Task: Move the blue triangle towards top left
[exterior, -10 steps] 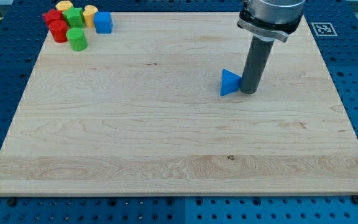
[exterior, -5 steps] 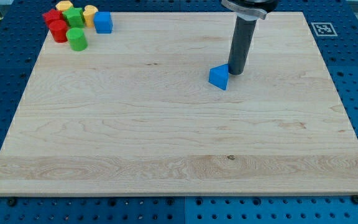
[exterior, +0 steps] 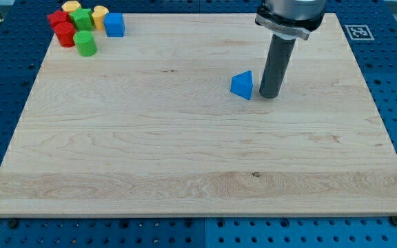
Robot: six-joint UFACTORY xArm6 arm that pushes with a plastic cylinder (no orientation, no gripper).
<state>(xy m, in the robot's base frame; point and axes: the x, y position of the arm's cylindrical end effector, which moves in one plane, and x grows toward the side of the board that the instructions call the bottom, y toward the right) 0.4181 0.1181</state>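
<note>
The blue triangle (exterior: 242, 85) lies on the wooden board (exterior: 185, 151), right of centre in the upper half. My tip (exterior: 269, 95) stands on the board just to the triangle's right, with a small gap between them. The dark rod rises from the tip toward the view's top.
A cluster of blocks sits at the board's top left corner: a blue block (exterior: 114, 25), a green cylinder (exterior: 85, 43), a green block (exterior: 83, 18), red blocks (exterior: 62, 29) and yellow blocks (exterior: 100, 14). A marker tag (exterior: 359, 32) lies off the board's top right corner.
The blue triangle slid a little left and up over the first half second. My tip then moved from its upper right down to its right side, slightly apart from it.
</note>
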